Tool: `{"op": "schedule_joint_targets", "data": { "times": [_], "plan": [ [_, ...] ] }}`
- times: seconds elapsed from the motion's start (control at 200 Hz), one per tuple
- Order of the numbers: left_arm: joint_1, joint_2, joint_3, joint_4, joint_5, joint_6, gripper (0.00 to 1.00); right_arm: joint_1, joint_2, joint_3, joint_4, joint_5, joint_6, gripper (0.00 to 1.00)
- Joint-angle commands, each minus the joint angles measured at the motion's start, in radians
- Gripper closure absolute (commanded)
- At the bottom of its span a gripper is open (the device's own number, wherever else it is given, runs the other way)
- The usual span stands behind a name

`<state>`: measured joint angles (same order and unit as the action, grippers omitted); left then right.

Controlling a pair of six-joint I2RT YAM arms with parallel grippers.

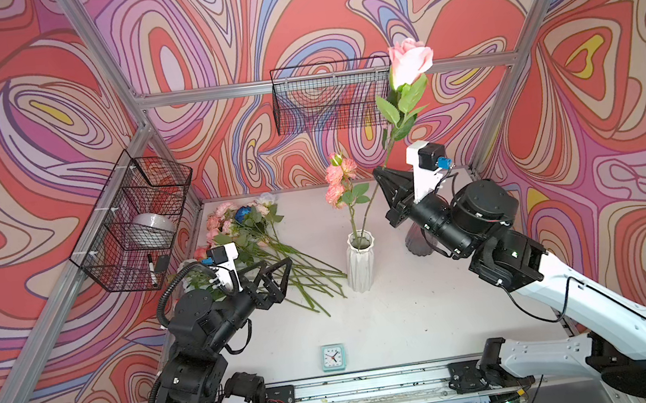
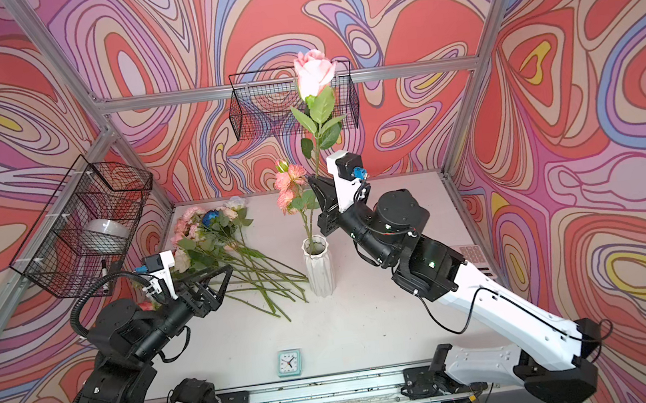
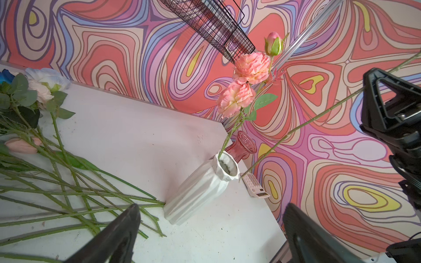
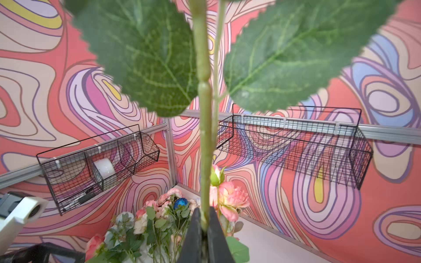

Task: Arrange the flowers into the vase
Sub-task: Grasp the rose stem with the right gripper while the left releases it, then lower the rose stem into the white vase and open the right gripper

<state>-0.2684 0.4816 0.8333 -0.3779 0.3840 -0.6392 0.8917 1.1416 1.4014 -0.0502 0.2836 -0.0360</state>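
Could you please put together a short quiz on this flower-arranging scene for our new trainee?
1. True or false: the left gripper holds a flower.
2. What is the right gripper shut on? A: the stem of the pink rose. B: the clock. C: a wire basket.
3. In both top views, on which side of the white vase does the loose flower pile lie?
Key: 1 false; 2 A; 3 left.
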Motion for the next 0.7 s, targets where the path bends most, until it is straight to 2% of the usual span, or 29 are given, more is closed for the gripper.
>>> {"op": "schedule_joint_targets", "data": {
  "times": [0.0,0.275,0.541,0.676,0.696],
  "plan": [
    [0.001,-0.015,-0.02,-0.013,-0.013,0.003,0.0,0.001,0.004,-0.025,0.123,0.068,-0.06,1.0],
    [0.002,-0.009,-0.041,-0.004,-0.004,-0.012,0.0,0.0,0.031,-0.078,0.131,0.096,-0.05,1.0],
    [0.003,-0.003,-0.063,0.013,0.0,-0.025,0.0,-0.019,0.016,-0.238,0.151,0.11,0.055,1.0],
    [0.002,0.007,-0.077,0.018,0.003,-0.04,0.0,-0.038,0.027,-0.277,0.104,0.112,0.13,1.0],
    [0.001,0.008,-0.079,0.017,0.004,-0.043,0.0,-0.04,0.027,-0.282,0.095,0.111,0.142,0.98]
  ]
}}
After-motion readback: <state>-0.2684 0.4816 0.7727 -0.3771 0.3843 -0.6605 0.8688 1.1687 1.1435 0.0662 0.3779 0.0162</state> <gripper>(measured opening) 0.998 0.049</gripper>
